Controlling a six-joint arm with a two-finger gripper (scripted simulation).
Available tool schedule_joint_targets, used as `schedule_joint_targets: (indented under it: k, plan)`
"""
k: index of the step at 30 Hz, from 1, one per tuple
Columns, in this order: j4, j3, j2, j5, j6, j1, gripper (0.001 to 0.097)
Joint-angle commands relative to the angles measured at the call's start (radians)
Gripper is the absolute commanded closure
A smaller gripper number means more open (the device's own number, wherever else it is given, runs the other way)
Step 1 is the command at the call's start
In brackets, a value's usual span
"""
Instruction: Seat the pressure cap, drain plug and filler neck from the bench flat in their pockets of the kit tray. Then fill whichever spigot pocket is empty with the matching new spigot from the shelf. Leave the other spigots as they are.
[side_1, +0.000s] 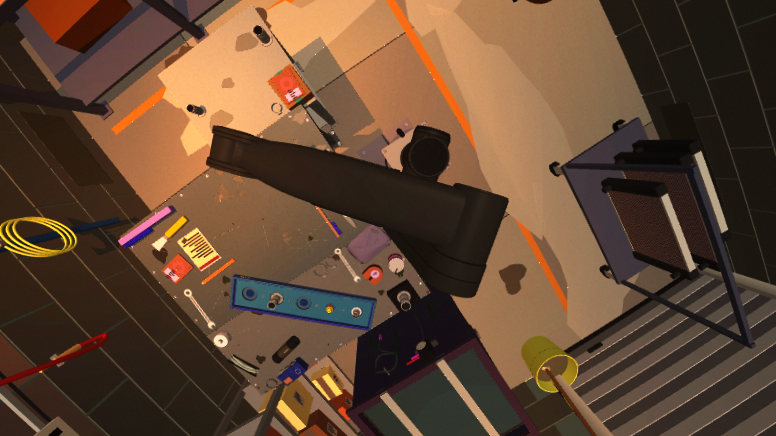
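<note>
On the grey bench seen from above, the blue kit tray [302, 301] lies near the front edge, with several round pockets: two look like empty blue rings, one holds a metal part [276, 299], one a yellow piece [329, 309] and one a pale piece [356, 312]. A white round part [221, 340] lies on the bench left of the tray. A pale knurled part [396, 264] and a metal part on a black pad [404, 297] sit to the tray's right. My dark arm [347, 184] stretches over the bench, and my gripper is hidden beneath its far end, so its state cannot be seen.
The bench's left edge carries a pink bar [145, 225], a yellow note [199, 248] and a wrench [198, 308]. A dark cabinet [417, 347] stands by the tray's right end. A red box [289, 87] sits on the far pale board. A shelf frame [656, 217] stands far right.
</note>
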Motion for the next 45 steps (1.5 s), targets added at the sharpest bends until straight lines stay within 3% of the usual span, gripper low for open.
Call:
schedule_joint_targets:
  k: [1,18,31,45]
  plan:
    - [0.000,0.001,0.000,0.000,0.000,0.000,0.0566]
    - [0.000,0.000,0.000,0.000,0.000,0.000,0.0901]
    - [0.016,0.011,-0.005,0.000,0.000,0.000,0.0901]
    - [0.162,0.130,-0.035,0.000,0.000,0.000,0.0901]
